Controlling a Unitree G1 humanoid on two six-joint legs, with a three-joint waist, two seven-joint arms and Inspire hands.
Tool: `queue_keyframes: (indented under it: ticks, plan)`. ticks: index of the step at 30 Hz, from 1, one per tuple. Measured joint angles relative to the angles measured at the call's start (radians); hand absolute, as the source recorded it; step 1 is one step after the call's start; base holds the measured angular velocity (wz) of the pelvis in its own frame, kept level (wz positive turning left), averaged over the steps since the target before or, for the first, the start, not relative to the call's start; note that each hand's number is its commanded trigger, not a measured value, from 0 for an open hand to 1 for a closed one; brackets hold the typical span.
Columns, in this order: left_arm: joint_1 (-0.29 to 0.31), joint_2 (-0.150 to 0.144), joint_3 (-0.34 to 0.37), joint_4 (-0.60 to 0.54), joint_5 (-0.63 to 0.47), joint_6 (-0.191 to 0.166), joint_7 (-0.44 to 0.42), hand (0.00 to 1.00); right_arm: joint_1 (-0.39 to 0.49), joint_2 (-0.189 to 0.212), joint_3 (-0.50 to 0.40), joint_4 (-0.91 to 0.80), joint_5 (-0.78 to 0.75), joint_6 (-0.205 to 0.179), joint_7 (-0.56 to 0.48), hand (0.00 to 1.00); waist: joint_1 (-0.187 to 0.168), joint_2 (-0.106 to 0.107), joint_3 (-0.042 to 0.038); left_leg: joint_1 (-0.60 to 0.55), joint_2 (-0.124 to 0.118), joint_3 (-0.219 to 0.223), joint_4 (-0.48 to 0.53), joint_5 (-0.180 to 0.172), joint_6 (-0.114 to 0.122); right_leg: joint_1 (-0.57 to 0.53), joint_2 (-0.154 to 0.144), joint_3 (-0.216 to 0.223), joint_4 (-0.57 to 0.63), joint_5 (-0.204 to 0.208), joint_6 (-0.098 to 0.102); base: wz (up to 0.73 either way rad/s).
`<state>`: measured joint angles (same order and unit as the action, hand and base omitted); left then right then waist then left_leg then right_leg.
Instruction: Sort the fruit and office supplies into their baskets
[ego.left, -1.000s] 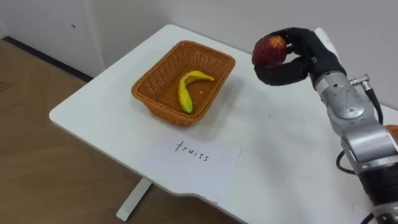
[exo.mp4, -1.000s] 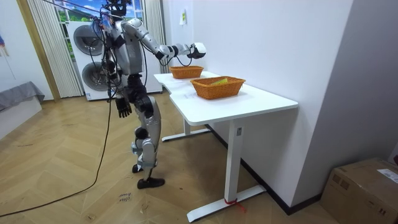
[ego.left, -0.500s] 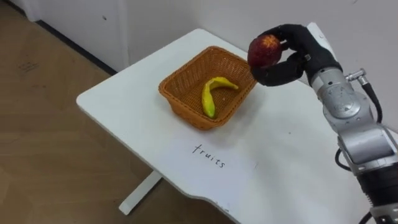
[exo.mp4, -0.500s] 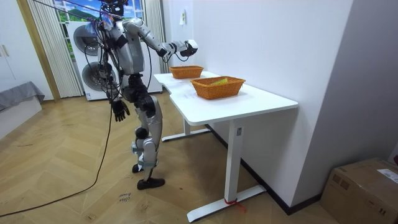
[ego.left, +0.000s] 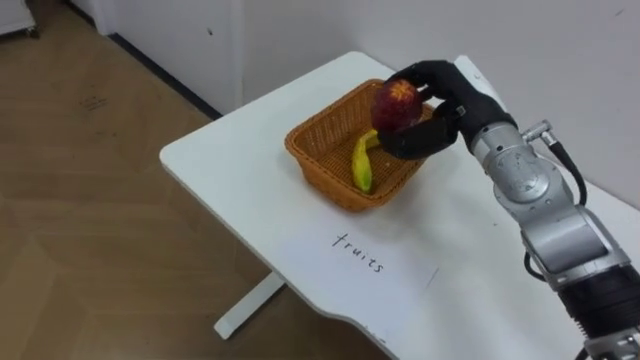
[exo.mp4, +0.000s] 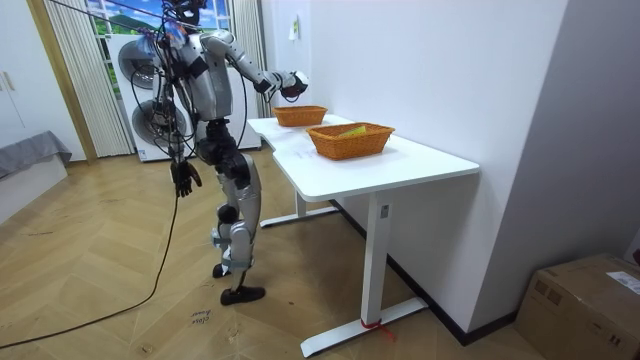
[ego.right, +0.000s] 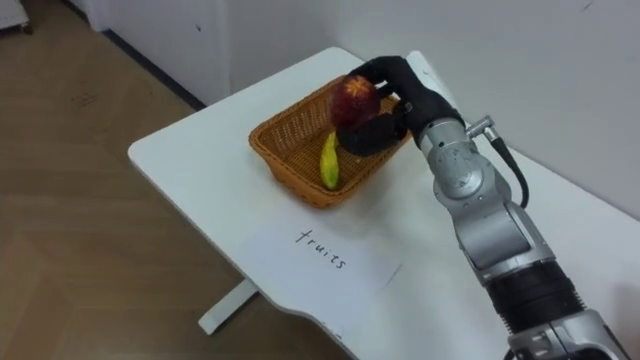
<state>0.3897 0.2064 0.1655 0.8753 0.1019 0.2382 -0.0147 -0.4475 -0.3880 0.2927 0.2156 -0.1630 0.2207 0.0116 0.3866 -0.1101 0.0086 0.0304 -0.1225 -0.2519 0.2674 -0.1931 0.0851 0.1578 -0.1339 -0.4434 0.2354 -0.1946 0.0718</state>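
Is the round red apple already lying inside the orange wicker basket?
No: the right hand holds the round red apple in curled fingers above the orange wicker basket, where just a yellow banana lies.

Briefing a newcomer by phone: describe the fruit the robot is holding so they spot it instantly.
On the white table stands a woven basket. Over it, the right hand grips a round red fruit, unlike the long yellow banana lying inside.

White table (ego.left: 225, 150) seen from above, woven orange basket (ego.left: 335, 182) set on it toward the far side, white sheet of paper (ego.right: 335, 270) with handwriting laid flat just before that basket, second woven basket (exo.mp4: 350, 140) placed well apart along the tabletop
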Motion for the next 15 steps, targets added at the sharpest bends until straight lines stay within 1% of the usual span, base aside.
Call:
queue_keyframes:
  ticks: [3,5,7,12,15]
  plan:
    - [0.001,0.0,0.0,0.004,0.003,0.0,0.002,0.0,0.0,0.0,0.0,0.0,0.0,0.0,-0.001,1.0,0.005,-0.003,-0.0017,0.0,0.0,0.0,0.0,0.0,0.0,0.001,0.001,0.0,-0.002,0.0,0.0,0.0]
    - [0.001,0.0,0.0,0.008,0.021,0.001,0.002,0.0,0.0,0.0,0.0,0.003,0.0,0.0,-0.001,1.0,0.006,-0.007,-0.0042,0.0,0.0,0.0,-0.001,0.0,0.0,0.002,0.002,0.0,-0.006,0.0,0.0,0.0]
    - [0.001,0.0,0.0,0.008,0.022,0.001,0.002,0.0,0.0,0.0,0.001,0.003,0.0,0.0,-0.001,1.0,0.006,-0.009,-0.0047,-0.001,-0.001,0.0,-0.001,0.0,0.0,0.005,0.002,0.0,-0.015,0.0,0.0,0.0]
    - [0.001,0.0,0.008,0.007,0.025,0.001,0.002,0.0,0.0,0.0,0.001,0.007,0.0,0.0,-0.001,1.0,0.006,-0.013,-0.0026,-0.001,-0.001,0.0,-0.001,0.0,0.0,0.005,0.003,0.0,-0.015,0.0,0.0,0.0]
    - [0.001,0.0,0.008,0.007,0.031,0.001,0.002,0.0,0.0,0.0,0.001,0.009,0.0,0.0,-0.001,1.0,0.006,-0.02,0.002,-0.002,-0.001,0.0,0.0,0.0,-0.001,0.005,0.003,0.0,-0.015,0.0,0.0,0.0]
